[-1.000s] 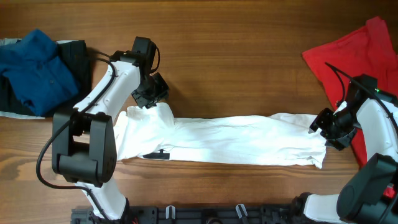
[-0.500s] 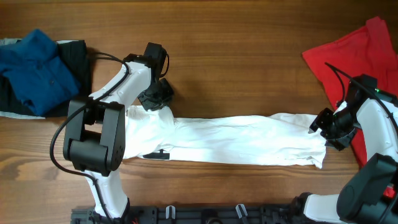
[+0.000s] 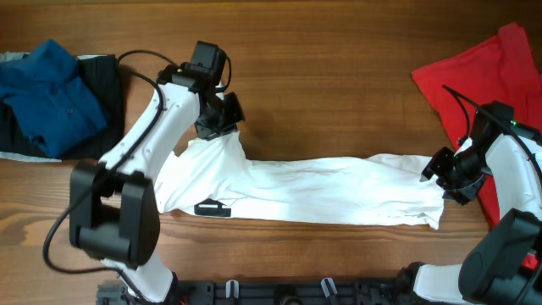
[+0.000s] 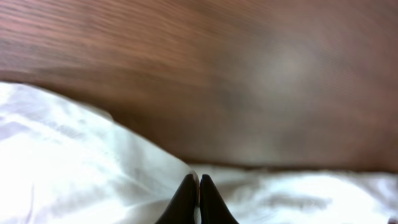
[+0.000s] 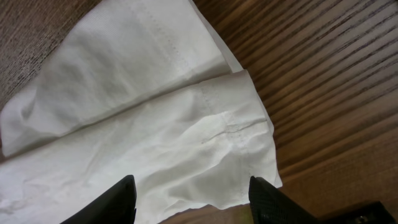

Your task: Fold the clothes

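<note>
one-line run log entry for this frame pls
phase: grasp for fold | left gripper: shut on white T-shirt far edge, cloth tented | right gripper: open over T-shirt's other end | red shirt: crumpled, not gripped

The left gripper [image 3: 220, 130] has shifted a little to its right, and its jaws, apart a second ago, have closed together on the top corner of the white T-shirt [image 3: 322, 191]. That corner, lying flat beside the gripper before, is now drawn into a peak at the fingertips, the cloth stretched taut below them.
</note>
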